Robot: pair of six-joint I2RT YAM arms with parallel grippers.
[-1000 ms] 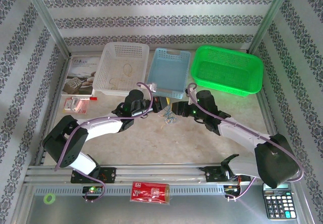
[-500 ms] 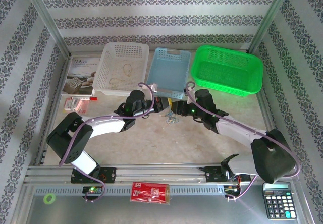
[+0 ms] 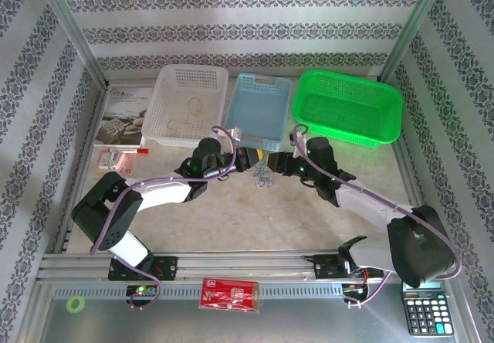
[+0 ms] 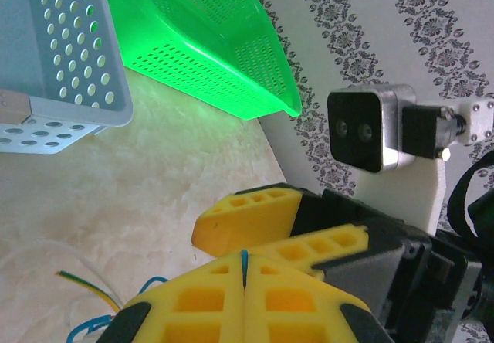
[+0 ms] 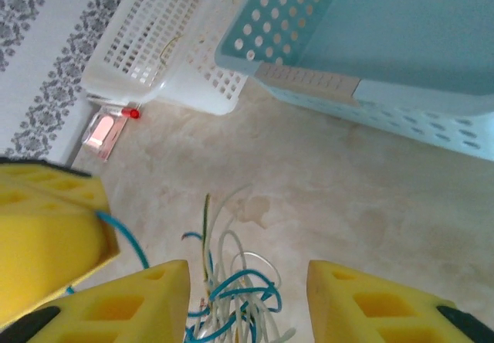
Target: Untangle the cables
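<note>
Left claw [image 4: 243, 272] pinches one blue cable [image 4: 244, 259]. Right claw [image 5: 247, 277] has backed off, half open, empty; cables [image 5: 228, 293] still tangled.

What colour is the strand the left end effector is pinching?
Blue-green: a thin cable strand, clearest in the left wrist view.

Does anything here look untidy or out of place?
The cables: a tangled clump hanging from the left tool near the blue basket. The shut left tool pinches one blue-green strand; the right tool stands open over it.
</note>
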